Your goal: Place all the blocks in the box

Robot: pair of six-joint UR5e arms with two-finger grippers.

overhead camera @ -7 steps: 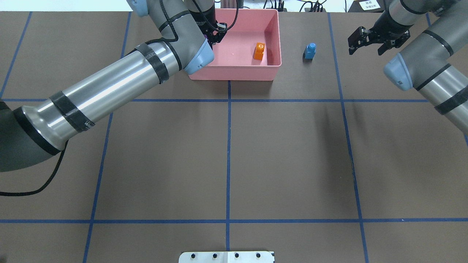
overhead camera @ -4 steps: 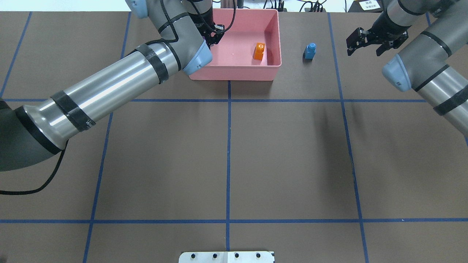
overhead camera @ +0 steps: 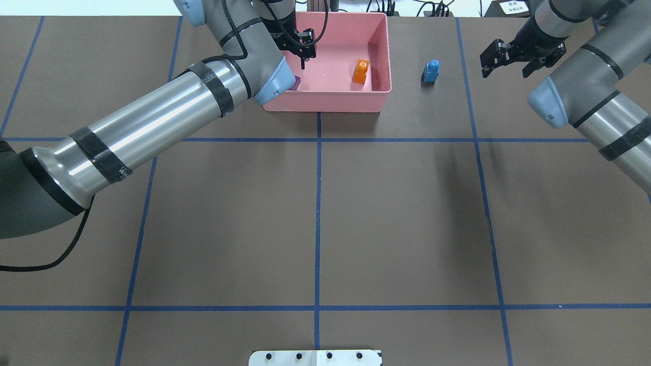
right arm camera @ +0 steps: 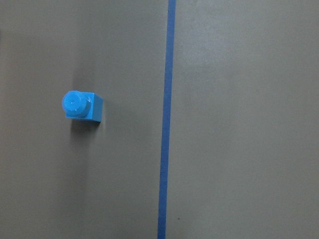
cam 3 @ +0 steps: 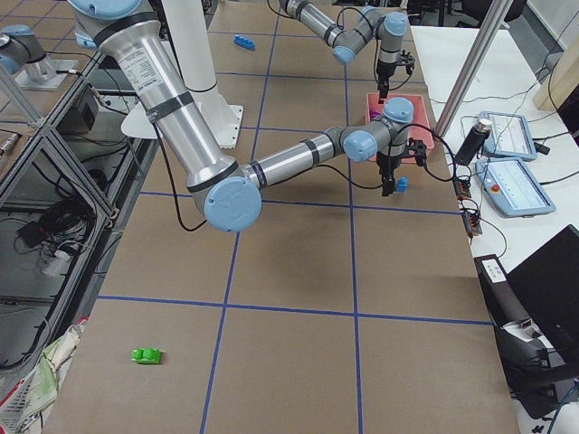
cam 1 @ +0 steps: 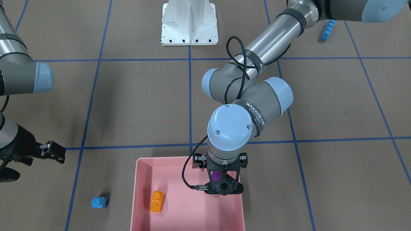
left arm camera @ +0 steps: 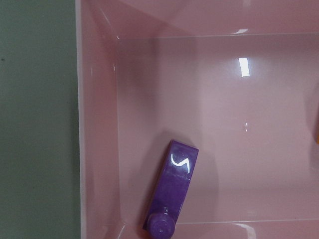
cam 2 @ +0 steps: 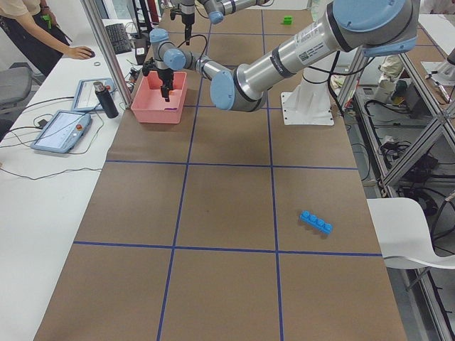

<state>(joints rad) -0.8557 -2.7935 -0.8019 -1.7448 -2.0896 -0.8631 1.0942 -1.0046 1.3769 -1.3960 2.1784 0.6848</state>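
The pink box point(overhead camera: 330, 104) stands at the table's far edge. Inside it the orange block point(overhead camera: 361, 71) lies by the right wall, and the long purple block point(left arm camera: 172, 191) leans in the left corner, held by nothing. My left gripper point(overhead camera: 303, 51) hangs open above the purple block point(cam 1: 216, 175). The tiny blue block point(overhead camera: 431, 71) stands on the table just right of the box. My right gripper point(overhead camera: 506, 70) hovers open further to its right. The long blue block point(cam 2: 316, 222) lies far out on my left side. The green block point(cam 3: 147, 355) lies far out on my right.
The white robot base point(cam 1: 189, 22) stands at the table's near edge. Beyond the box are a side desk with tablets, a black bottle point(cam 2: 106, 99) and a person's arm point(cam 2: 67, 50). Blue tape lines grid the brown table.
My left gripper has let go of the purple block, which now lies on the box floor. My right gripper has drifted slightly toward the box.
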